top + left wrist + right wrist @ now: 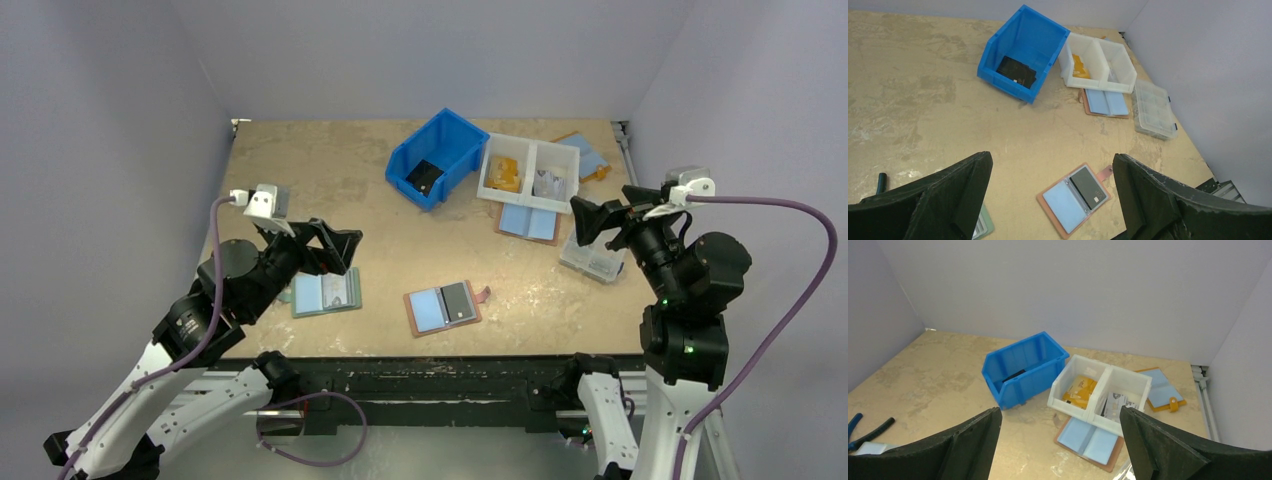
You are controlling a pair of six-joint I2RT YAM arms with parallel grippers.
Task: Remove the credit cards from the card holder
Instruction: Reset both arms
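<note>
Left gripper (pixel 1051 157): spread.
Right gripper (pixel 1060 412): spread.
Card holder (pixel 443 307): open flat.
Blue bin (pixel 405 166): one black item.
White tray (pixel 528 165): two filled compartments.

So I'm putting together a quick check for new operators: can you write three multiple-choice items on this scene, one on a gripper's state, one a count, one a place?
1. The left gripper is:
A. shut on something
B. open, holding nothing
C. shut and empty

2. How many compartments does the white tray have?
A. two
B. three
C. four

3. The card holder lies:
A. in the white tray
B. between the left gripper's fingers
C. open on the table, near its front edge

Answers:
1 B, in the left wrist view its fingers stand wide apart with nothing between them.
2 A, a single divider splits it in two.
3 C, the top view shows it flat and open on the table, between the two arms.
</note>
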